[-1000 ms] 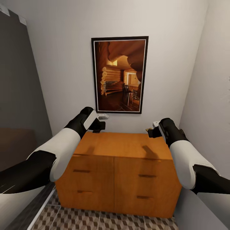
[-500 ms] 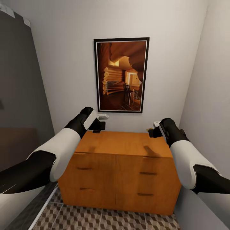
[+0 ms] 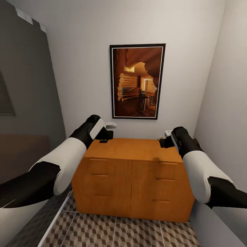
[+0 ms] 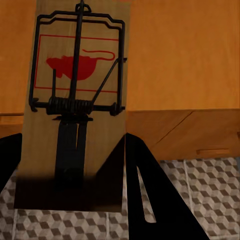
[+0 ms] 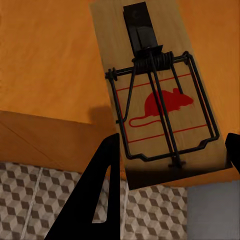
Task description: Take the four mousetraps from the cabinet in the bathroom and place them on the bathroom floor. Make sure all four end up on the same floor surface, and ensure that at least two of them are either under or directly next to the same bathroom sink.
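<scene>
Base backs off from the cabinet [image 3: 132, 171], more bathroom floor [image 3: 116, 233] showing; left tool [image 4: 70, 190] and right tool [image 5: 170, 165] each clamp a mousetrap [image 4: 75, 100], ready to place.

Two mousetraps show: one [image 4: 75, 107] pale wood with black wire and a red mouse print, held flat between the left gripper's [image 4: 70, 190] fingers; another [image 5: 160, 95] likewise in the right gripper [image 5: 170, 175]. Both hang over the cabinet [image 3: 133, 178], apparently all drawers shut, on the cube-patterned floor [image 3: 116, 235].
</scene>
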`<state>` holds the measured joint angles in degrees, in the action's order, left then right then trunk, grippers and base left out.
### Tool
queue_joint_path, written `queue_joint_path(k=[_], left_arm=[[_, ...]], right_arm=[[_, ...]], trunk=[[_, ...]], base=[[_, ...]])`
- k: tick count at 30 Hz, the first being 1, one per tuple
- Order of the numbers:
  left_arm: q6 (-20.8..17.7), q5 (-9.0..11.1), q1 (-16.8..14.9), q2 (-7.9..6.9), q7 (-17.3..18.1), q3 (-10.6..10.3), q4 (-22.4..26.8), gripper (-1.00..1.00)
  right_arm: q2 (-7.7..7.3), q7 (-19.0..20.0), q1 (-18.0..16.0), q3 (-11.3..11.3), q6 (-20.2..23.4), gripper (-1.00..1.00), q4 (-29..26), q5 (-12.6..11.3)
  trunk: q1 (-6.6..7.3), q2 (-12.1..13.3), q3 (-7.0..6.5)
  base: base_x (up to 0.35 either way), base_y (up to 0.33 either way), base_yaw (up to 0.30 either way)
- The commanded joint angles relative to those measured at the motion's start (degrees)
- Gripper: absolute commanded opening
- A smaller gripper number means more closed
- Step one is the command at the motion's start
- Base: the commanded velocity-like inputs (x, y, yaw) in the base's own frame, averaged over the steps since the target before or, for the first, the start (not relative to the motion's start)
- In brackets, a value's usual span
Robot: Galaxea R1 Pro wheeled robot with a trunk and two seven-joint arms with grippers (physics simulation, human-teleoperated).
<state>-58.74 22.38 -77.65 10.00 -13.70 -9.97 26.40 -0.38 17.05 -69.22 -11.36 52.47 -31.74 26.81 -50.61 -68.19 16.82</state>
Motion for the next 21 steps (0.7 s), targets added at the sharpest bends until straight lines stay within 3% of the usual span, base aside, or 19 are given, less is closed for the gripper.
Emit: queue_joint_path(k=[1, 21], left_arm=[[-0.1, 0.5, 0.0, 0.0, -0.4, -0.2, 0.0, -1.0], [-0.1, 0.6, 0.0, 0.0, -0.1, -0.1, 0.0, -1.0]], right_arm=[[0.03, 0.4, 0.0, -0.2, 0.2, -1.0, -0.1, 0.5], [0.12, 0.3, 0.0, -0.2, 0.1, -1.0, 0.3, 0.5]], trunk=[[0.0, -0.1, 0.08], [0.0, -0.1, 0.08]], base=[[-0.049, 0.048, 0.0], [-0.006, 0.006, 0.0]])
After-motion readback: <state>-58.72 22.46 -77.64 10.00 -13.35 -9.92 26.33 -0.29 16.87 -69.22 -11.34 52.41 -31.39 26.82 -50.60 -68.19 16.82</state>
